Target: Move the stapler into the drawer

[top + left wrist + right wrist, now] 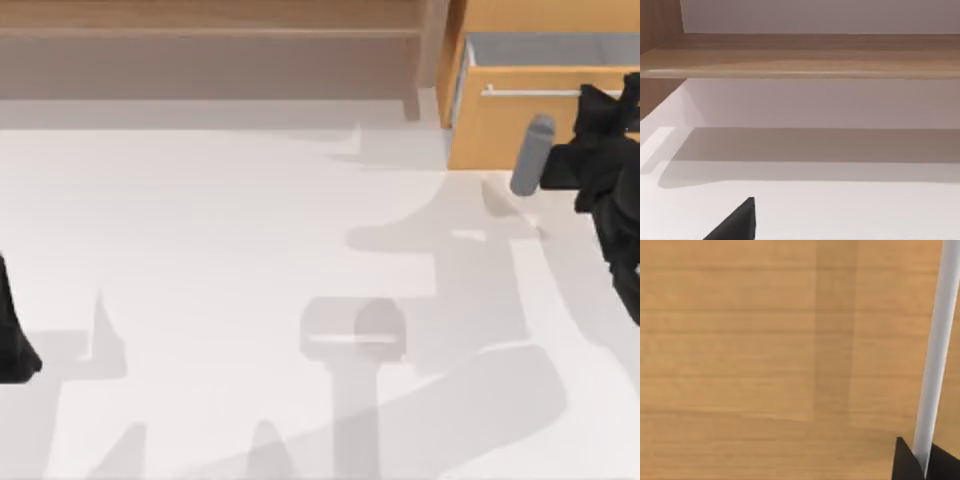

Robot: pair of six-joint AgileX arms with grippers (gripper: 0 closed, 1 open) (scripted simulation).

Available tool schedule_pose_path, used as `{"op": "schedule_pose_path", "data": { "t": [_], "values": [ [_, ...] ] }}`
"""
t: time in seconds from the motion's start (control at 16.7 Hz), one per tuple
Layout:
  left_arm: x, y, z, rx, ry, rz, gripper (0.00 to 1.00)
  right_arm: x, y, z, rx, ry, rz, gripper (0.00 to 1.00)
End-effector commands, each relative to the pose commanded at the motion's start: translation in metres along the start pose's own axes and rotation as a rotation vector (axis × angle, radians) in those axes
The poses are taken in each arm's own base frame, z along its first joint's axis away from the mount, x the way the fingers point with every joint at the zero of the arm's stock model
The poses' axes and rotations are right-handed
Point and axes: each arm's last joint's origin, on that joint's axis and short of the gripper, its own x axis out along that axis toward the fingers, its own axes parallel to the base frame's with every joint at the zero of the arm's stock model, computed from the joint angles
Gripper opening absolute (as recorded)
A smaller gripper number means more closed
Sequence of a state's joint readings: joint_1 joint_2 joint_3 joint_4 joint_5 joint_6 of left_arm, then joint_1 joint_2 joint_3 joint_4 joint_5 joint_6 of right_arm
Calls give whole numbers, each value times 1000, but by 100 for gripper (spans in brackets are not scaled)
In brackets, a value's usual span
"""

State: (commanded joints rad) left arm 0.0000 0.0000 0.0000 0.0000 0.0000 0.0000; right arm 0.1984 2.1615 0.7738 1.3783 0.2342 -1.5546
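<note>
the right gripper (925, 460) pinches the drawer (520, 130) handle (935, 355) between its jaws; best pull straight outward, keeping the bar level.

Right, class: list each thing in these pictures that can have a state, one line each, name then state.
drawer: pulled partly open, white inside showing behind the front.
handle: silver bar, lying between the right gripper's fingers in the right wrist view.
right gripper: at the drawer front, around the handle.
left gripper: parked at the table's left edge.
shelf unit: standing at the table's back.
</note>
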Motion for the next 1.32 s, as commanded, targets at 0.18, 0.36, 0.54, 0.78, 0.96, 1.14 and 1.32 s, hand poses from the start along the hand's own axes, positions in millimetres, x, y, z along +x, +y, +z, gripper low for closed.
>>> {"op": "schedule_pose_path", "data": {
  "t": [0.18,0.36,0.54,0.78,0.96,1.14,1.32],
  "values": [
    [0,0,0,0,0,0,100,-16,-1,2,2,-1,-11,0],
    [0,0,0,0,0,0,100,-45,6,-2,-6,4,29,0],
    [0,0,0,0,0,0,100,-62,1,-1,0,3,4,0],
    [0,0,0,0,0,0,100,-61,1,-2,0,6,2,0],
    [0,0,0,0,0,0,100,-71,0,-1,2,9,-9,0],
    [0,0,0,0,0,0,100,-94,3,-1,-3,5,9,0],
    [0,0,0,0,0,0,100,-118,3,-4,-5,10,11,0]
  ]
}}
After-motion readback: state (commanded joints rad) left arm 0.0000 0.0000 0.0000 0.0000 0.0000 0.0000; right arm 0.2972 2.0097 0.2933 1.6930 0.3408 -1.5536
